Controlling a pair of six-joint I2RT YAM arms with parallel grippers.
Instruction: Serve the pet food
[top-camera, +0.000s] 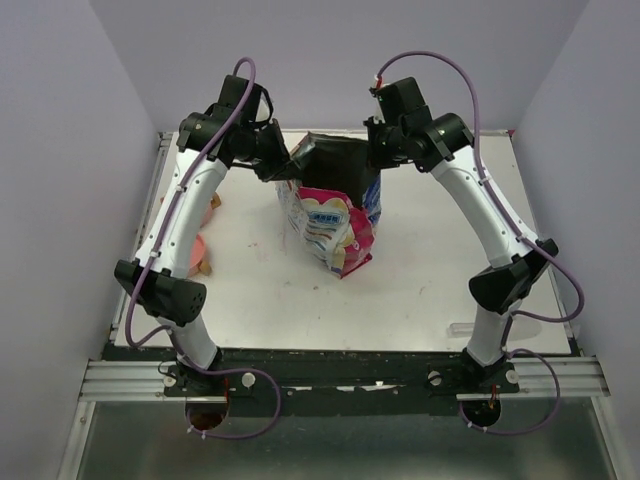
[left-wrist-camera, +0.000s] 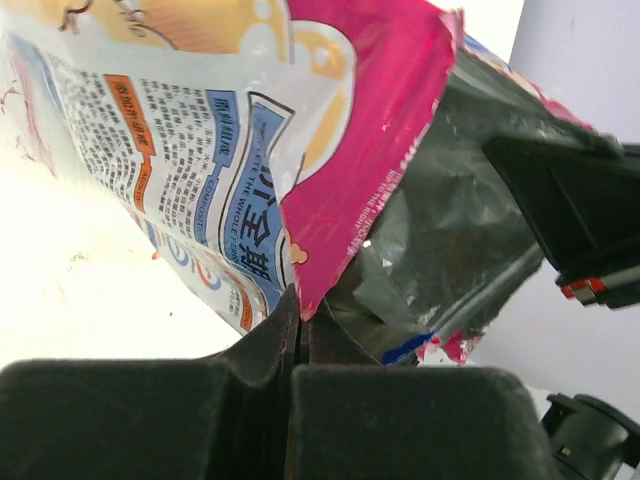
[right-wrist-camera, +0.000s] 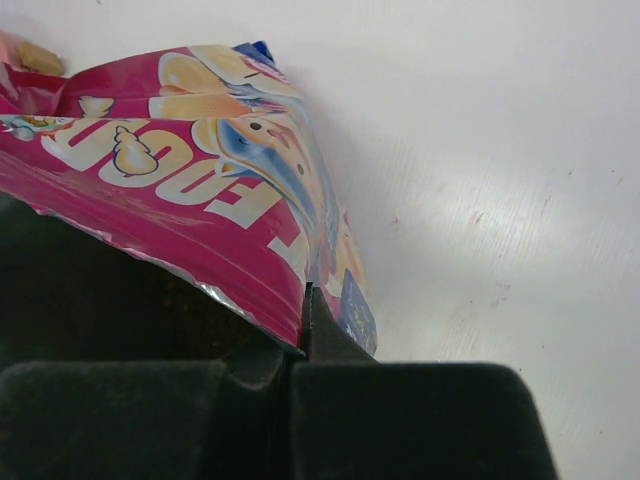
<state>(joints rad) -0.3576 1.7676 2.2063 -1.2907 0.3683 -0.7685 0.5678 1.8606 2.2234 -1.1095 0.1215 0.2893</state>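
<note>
The glossy pink, white and blue pet food bag (top-camera: 335, 220) stands mid-table with its mouth (top-camera: 335, 160) spread open between both arms. My left gripper (top-camera: 283, 166) is shut on the bag's left top edge; in the left wrist view the gripper (left-wrist-camera: 298, 312) pinches the pink rim of the bag (left-wrist-camera: 200, 150). My right gripper (top-camera: 378, 160) is shut on the right top edge; in the right wrist view the gripper (right-wrist-camera: 307, 300) pinches the pink rim of the bag (right-wrist-camera: 210, 190). The bag's inside is dark, so I cannot make out the kibble.
Salmon-pink bowls (top-camera: 197, 250) sit at the table's left side, partly hidden behind my left arm. A faint clear object (top-camera: 467, 327) lies near the front right edge. Grey walls enclose the white table (top-camera: 430, 260) on three sides.
</note>
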